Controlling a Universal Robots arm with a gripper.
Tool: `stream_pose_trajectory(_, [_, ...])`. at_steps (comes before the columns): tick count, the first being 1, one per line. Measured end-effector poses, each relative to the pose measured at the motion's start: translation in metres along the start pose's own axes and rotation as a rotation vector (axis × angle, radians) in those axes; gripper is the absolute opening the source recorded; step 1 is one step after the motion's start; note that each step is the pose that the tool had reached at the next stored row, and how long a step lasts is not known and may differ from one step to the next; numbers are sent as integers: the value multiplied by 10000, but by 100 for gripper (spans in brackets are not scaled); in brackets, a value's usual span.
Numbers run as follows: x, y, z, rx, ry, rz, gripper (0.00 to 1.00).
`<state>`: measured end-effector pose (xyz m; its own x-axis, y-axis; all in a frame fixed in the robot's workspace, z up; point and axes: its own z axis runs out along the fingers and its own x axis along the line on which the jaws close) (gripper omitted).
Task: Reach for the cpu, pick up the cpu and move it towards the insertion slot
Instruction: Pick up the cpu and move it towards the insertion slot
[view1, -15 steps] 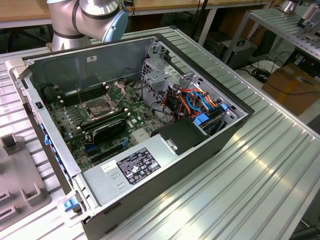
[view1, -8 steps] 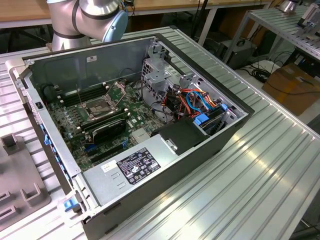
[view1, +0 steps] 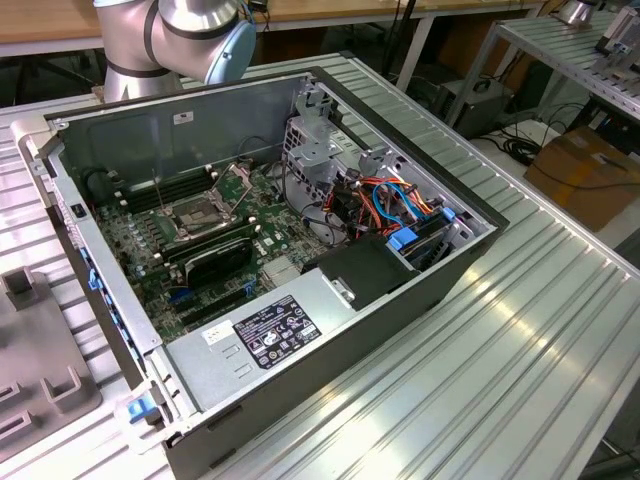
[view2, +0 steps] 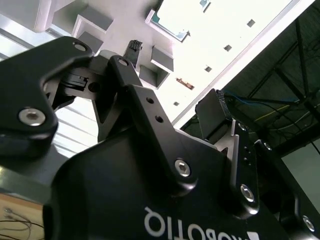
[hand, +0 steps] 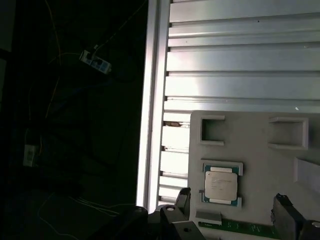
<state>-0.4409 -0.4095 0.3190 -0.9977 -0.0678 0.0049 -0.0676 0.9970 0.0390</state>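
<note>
On grey tray (hand: 250, 145), cpu (hand: 221, 185) is seated; judged light, stiff, fragile, best taken by opposite edges; gripper (hand: 231, 197) is spread apart nearby.

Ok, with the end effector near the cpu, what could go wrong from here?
1. The cpu lies flat on a grey tray between raised corner pieces; the open end effector could catch those rather than the chip's thin edges.
2. The insertion slot sits deep inside the case, its hinged plate apparently raised; a carried chip might clip a wall or the plate.
</note>
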Motion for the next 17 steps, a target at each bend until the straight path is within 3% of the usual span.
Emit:
stream_pose_trajectory(3, [0,-4,15,0,3,0,72])
stream_pose_trajectory(9, [2,-35,120,-1,30,1,72])
stream_pose_trajectory(17, [2,-54,164,-3,55,2,72])
